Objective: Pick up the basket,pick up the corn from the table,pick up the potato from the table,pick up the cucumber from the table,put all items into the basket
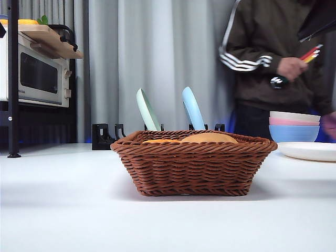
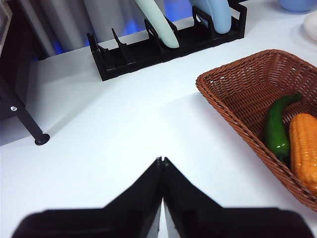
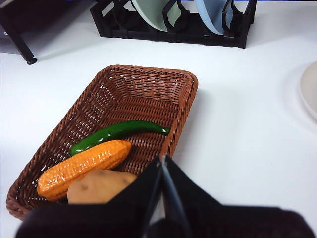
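Right wrist view shows the bumpy orange corn (image 3: 84, 168), smooth tan potato (image 3: 99, 187) and glossy green cucumber (image 3: 119, 134) lying together in the brown wicker basket (image 3: 185, 94) on the white bench (image 3: 247, 124), apparently packed; right claw (image 3: 162, 163) and left claw (image 2: 162, 166) both closed, empty, clear of it.

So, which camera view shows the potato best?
The right wrist view: the potato lies in the basket beside the corn, though that arm's pincer covers part of it. The front view shows only its tan top over the rim. The left wrist view does not show it.

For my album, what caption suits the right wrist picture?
Corn, potato and cucumber lie together in the basket, the shut right gripper above.
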### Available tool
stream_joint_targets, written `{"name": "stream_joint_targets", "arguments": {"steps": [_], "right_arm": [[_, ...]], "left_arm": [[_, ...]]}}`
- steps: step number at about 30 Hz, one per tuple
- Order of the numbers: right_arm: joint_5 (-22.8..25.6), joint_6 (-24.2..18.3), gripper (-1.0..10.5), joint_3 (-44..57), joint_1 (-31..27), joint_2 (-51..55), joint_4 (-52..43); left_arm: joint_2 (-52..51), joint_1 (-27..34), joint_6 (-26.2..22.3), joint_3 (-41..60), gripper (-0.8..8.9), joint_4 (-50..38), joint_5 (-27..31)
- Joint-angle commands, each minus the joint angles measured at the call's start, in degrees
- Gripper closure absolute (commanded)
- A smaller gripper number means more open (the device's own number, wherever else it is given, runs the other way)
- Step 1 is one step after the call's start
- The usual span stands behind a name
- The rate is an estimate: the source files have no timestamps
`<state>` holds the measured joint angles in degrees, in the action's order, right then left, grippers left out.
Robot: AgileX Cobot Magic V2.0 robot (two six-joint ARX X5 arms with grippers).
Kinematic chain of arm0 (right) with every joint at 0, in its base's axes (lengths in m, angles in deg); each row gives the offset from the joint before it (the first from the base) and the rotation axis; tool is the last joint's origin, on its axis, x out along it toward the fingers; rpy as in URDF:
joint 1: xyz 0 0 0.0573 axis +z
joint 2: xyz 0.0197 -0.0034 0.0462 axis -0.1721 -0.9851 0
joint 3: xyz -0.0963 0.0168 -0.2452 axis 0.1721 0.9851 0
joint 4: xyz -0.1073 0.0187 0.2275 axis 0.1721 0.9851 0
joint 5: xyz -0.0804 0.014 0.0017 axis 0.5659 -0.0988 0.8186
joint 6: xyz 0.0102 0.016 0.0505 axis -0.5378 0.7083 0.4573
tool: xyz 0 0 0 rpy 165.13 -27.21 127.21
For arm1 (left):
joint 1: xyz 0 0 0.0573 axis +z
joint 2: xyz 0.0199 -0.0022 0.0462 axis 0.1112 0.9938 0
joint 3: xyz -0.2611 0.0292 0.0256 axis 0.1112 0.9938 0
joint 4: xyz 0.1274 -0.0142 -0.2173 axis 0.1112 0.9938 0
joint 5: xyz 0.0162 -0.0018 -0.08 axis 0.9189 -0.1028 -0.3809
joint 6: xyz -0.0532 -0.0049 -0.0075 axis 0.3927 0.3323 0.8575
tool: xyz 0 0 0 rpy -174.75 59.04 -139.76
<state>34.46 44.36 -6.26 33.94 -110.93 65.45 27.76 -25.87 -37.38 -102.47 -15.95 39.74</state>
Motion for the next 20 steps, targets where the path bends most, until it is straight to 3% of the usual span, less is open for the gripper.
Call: {"name": "stream_joint_targets", "arguments": {"steps": [1,9,20], "right_arm": [[0.2,0.5,9.5,0.4,0.0,-0.1,-0.3],[0.2,0.5,9.5,0.4,0.0,0.0,-0.3],[0.2,0.5,9.5,0.4,0.0,0.0,-0.2]], "left_arm": [[-2.2,0.3,-0.5,0.2,8.16,0.7,0.5],[-11.4,10.4,-1.2,4.5,8.16,0.4,-4.7],[-26.7,27.3,-1.1,23.3,8.16,-9.2,-15.2]]}}
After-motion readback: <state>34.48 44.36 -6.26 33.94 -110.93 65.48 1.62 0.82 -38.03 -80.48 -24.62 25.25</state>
